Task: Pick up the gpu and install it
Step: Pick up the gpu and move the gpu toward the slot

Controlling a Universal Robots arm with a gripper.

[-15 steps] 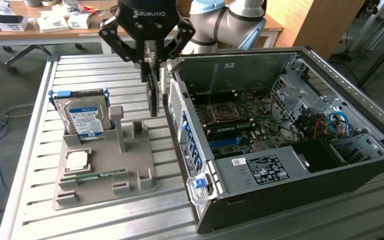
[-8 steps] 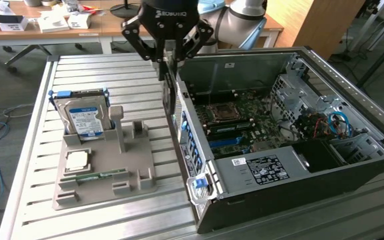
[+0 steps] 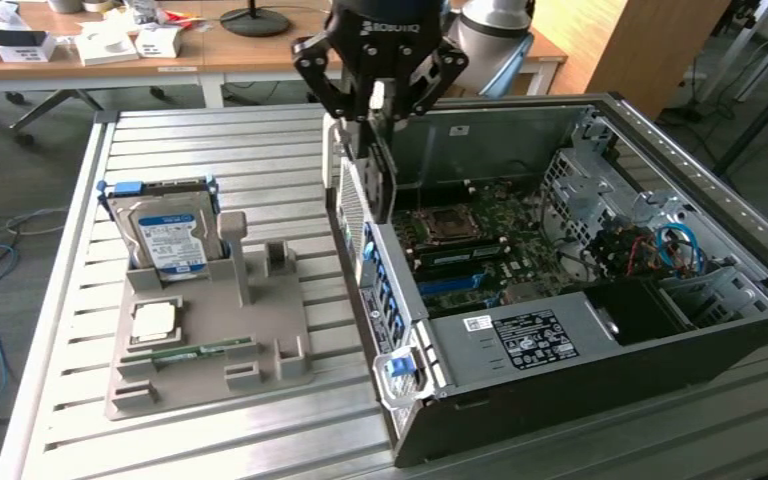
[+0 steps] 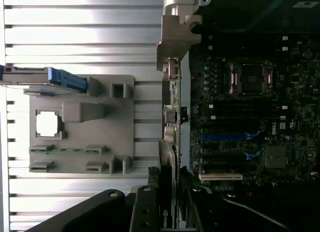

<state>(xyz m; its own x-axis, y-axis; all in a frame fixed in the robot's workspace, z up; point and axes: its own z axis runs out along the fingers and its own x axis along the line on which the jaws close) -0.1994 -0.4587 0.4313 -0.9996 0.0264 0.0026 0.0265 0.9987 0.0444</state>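
My pincer point(image 3: 379, 112) is clamped on the gpu point(image 3: 376, 185) — the card hangs on edge, its metal bracket beside the rear wall of the open computer case point(image 3: 531, 400). Beyond lies the motherboard point(image 3: 491, 240) — farther off, the grey holder point(image 3: 267, 312) with the hard drive point(image 3: 168, 235).
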